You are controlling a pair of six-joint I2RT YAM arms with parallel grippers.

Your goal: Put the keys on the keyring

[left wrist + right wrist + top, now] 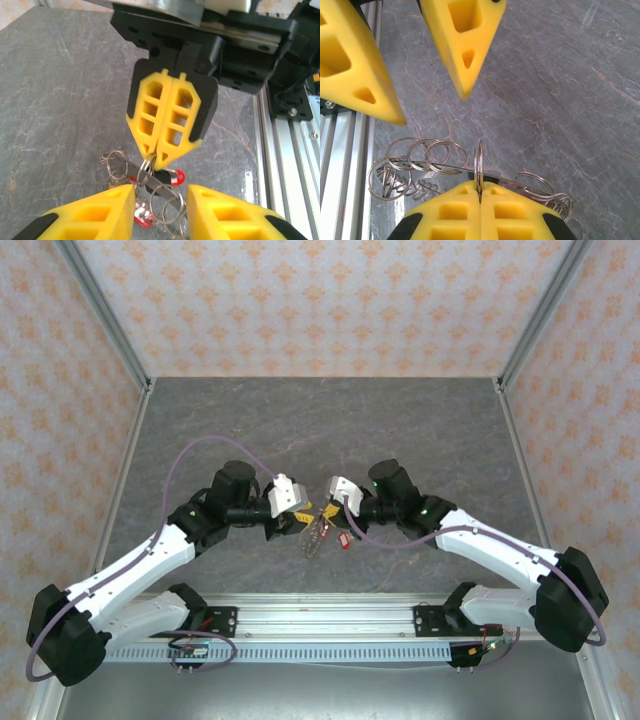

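Both grippers meet over a bunch of keys (320,536) well above the grey table. My right gripper (480,188) is shut on a small upright split ring (480,162), which is threaded on the thin grey keyring (447,169). Several more small rings (422,152) hang along that wire. In the left wrist view, the right gripper (153,161) pinches that ring from above, with a red tag (178,176) beside it and another red tag (143,220) lower down. My left gripper (160,191) is open, its fingers either side of the rings and apart from them.
The grey stone-patterned table (330,430) stretches away behind the grippers, bounded by patterned walls. An aluminium rail (300,150) with the arm bases runs along the near edge, close to the bunch.
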